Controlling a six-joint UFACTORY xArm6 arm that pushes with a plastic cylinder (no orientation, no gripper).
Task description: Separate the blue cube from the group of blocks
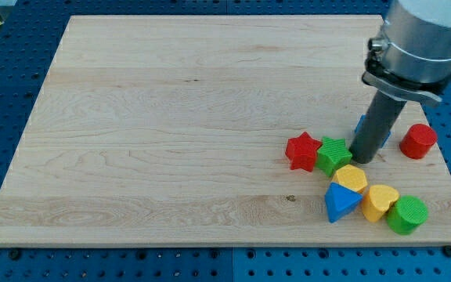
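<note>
My tip [362, 160] rests on the wooden board [171, 117] at the view's right, touching the right side of the green star block [333, 154]. The blue cube [387, 139] is mostly hidden behind the rod; only blue slivers show on either side of it. The red star block [301, 150] sits just left of the green star. A yellow block [351, 178] lies right below my tip.
A blue triangular block [340, 202], a yellow heart block [380, 201] and a green cylinder [407, 215] lie near the board's bottom right edge. A red cylinder [419, 140] stands alone to the right of the rod.
</note>
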